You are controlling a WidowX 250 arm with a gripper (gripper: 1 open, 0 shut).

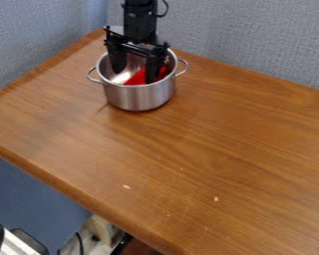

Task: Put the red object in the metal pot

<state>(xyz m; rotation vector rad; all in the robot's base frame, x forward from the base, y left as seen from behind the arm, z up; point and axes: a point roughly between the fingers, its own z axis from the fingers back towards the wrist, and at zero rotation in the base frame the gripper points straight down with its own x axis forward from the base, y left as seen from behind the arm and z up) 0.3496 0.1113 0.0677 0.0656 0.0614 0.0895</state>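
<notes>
Grey-blue fabric wall (242, 40) backs the scene, and a wooden bench (162, 149) with a warm brown grain fills most of the view, its front edge running diagonally from the left side down to the bottom right. At the lower left, under the bench edge, some dark cables (9, 239) lie on a pale floor, and something light-coloured that is too blurred to identify shows near the bottom middle.

Toward the back left part of the bench stands the metal pot (136, 92), a small shiny round vessel with straight sides; one loop handle shows on its left and another on its right. It sits well away from the bench's front edge and close to the wall.

Directly above and reaching into the pot is the black hand (136, 66), hanging from a dark arm that comes down from the top of the picture and pointing straight down. Its jaws are spread wide, one finger near the left inner side of the pot and the other near the right, gripping nothing.

Between the spread fingers, inside the pot, lies the red object (151, 72), visible as a bright red patch leaning against the right inner side. Its lower part is hidden by the pot wall.

To the right, the bench surface stretches away bare of other things.
</notes>
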